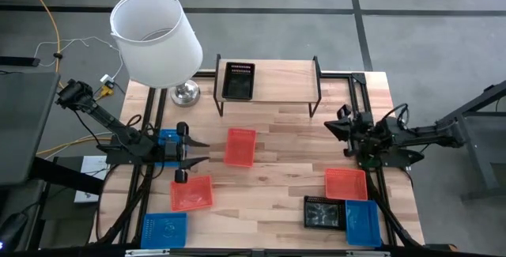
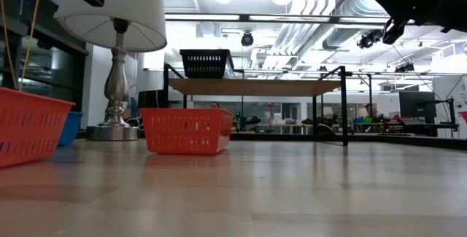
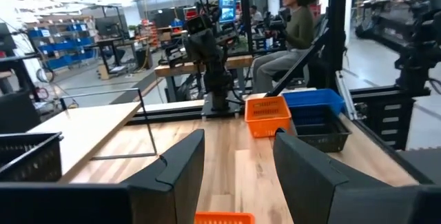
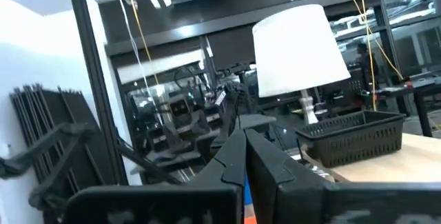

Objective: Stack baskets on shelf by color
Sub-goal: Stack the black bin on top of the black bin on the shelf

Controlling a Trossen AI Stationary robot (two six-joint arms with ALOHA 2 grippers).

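Overhead, left gripper [image 1: 202, 151] open beside red basket [image 1: 240, 146], right gripper [image 1: 332, 124] closed, black basket [image 1: 238, 81] on shelf [image 1: 277, 79].

One black basket [image 1: 238, 81] upright on the shelf [image 1: 277, 77]; red basket [image 1: 240, 146] just ahead of the left end effector [image 1: 202, 152]; others scattered.

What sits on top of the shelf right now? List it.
One black basket sits on the shelf, toward its lamp-side end; the rest of the wooden top is bare. The low view shows nothing under the shelf. The basket's inside appears empty from above.
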